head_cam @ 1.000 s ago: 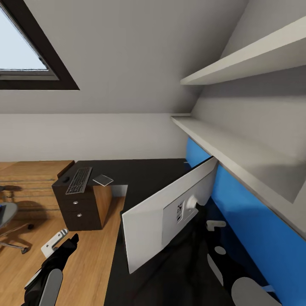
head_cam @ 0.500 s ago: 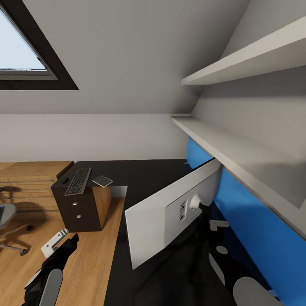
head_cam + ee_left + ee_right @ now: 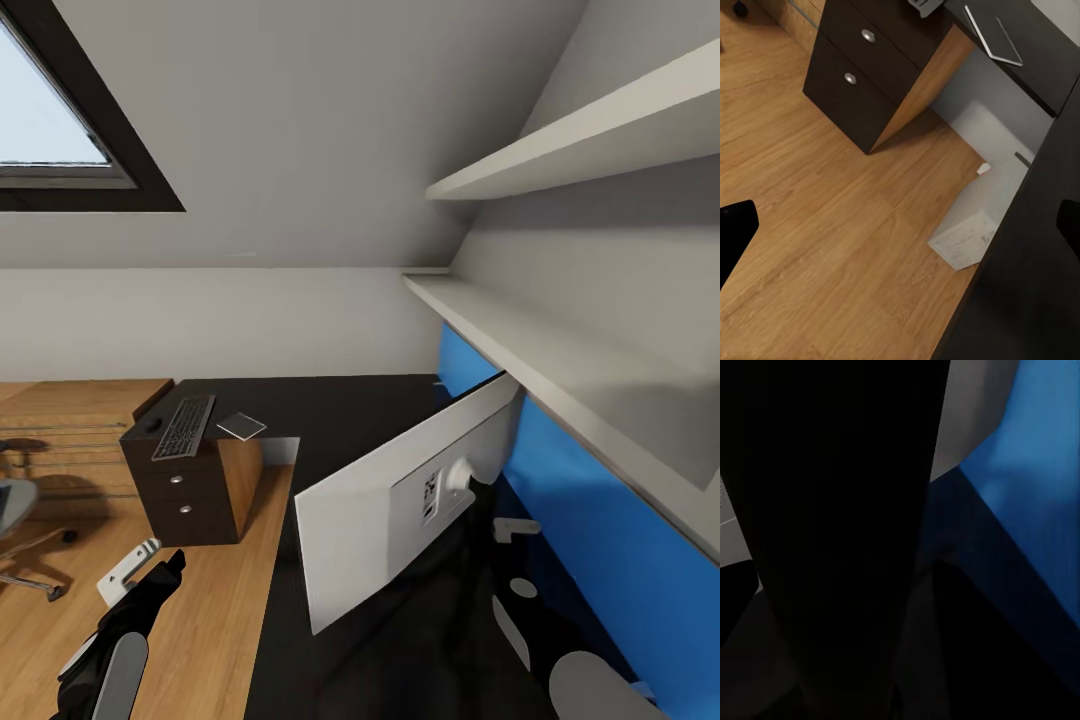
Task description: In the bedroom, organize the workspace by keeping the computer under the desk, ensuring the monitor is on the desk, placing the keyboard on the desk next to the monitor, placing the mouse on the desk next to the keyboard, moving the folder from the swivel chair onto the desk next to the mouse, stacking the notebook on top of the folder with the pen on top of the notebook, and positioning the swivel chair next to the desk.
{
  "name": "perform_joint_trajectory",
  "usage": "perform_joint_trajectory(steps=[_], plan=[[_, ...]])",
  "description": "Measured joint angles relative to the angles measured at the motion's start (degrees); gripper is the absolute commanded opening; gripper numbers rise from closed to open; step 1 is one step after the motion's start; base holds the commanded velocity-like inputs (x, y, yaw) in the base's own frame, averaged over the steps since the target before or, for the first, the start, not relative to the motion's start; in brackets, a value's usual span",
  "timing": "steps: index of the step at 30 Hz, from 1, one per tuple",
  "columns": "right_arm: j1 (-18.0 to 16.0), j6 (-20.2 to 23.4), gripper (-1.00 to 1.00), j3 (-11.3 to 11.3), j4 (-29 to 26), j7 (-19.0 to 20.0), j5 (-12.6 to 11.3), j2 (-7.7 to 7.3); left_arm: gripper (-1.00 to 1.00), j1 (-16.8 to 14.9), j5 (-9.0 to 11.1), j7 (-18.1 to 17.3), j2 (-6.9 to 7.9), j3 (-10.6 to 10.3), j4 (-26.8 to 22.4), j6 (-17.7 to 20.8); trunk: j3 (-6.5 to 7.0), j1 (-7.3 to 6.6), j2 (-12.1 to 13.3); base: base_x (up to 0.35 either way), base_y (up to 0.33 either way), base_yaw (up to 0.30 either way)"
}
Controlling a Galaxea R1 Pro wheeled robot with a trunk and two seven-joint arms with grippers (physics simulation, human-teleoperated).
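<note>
The monitor [image 3: 370, 510] stands on the black desk [image 3: 340, 410], turned with its light grey back towards me and tilted. My right gripper [image 3: 515, 528] sits behind it, close to the stand, and its jaws are hidden. In the right wrist view a broad black shape fills the space up close. The keyboard [image 3: 184, 427] lies on the desk's far wing. The swivel chair [image 3: 15, 515] shows at the left edge. My left gripper [image 3: 900, 225] hangs open over the floor, holding nothing. The computer [image 3: 967, 232] sits under the desk [image 3: 1020, 300].
Dark drawers [image 3: 190, 485] stand under the keyboard end. A thin grey flat item [image 3: 242, 426] lies beside the keyboard. A blue back panel [image 3: 600, 540] and two white shelves [image 3: 540, 350] close off the right side. Wood floor [image 3: 210, 600] lies open on the left.
A second ago the monitor and my right gripper shifted slightly right, towards the blue panel. Nothing has moved in the last half second.
</note>
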Motion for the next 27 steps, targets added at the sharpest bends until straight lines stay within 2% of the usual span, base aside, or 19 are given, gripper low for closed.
perform_joint_trajectory(steps=[2,17,27], plan=[[0.0,-0.1,1.0,0.4,0.1,-1.5,-0.7,-0.07,1.0,0.0,0.0,0.0,0.0,0.0,0.0,0.0,-0.01,0.0,0.0,0.0,0.0,0.0],[0.0,-0.3,1.0,0.5,0.1,-1.5,-0.6,-0.06,1.0,0.0,0.0,-0.1,0.0,0.0,0.0,0.0,-0.01,0.0,0.0,-0.006,0.0,0.0],[0.0,-0.3,1.0,0.5,0.1,-1.4,-0.7,0.0,1.0,0.0,0.0,-0.1,0.0,0.0,0.0,0.0,-0.01,0.03,0.0,-0.259,0.051,0.0]])
